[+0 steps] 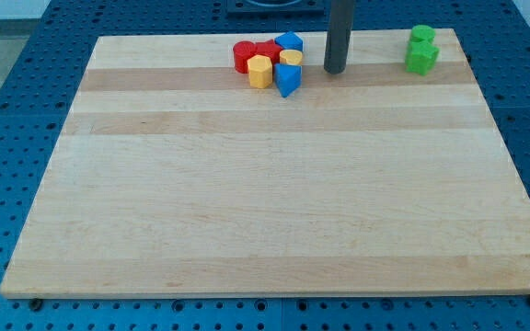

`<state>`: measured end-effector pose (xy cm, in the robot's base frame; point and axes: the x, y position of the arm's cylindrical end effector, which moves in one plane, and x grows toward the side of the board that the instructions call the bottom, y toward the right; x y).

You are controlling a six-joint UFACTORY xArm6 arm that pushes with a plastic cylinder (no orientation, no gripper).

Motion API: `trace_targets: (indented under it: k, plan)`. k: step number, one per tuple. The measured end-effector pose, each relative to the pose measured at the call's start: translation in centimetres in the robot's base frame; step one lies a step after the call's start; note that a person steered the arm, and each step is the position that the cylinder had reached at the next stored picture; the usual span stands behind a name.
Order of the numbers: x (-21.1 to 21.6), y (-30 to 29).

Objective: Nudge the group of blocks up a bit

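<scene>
Basically you're looking at a cluster already sitting near the top edge: red blocks [244,55], yellow hexagon [259,71], yellow block [292,58], blue blocks [288,79]. Just right of them my tip [335,70] is resting bare, holding nothing. Little room left. Green blocks [421,51] are sitting well apart.

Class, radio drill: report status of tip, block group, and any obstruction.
My tip down on board, just right of the block group. Group clustered near top edge. Green blocks far right, clear of path.
</scene>
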<state>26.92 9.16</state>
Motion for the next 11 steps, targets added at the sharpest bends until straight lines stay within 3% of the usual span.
trace_targets:
  k: [2,3,6,8,11]
  plan:
    - [-6.7,3.0]
    - [-7.6,4.8]
    - [-7.8,11.1]
    - [-7.8,18.7]
    - [-5.2,16.4]
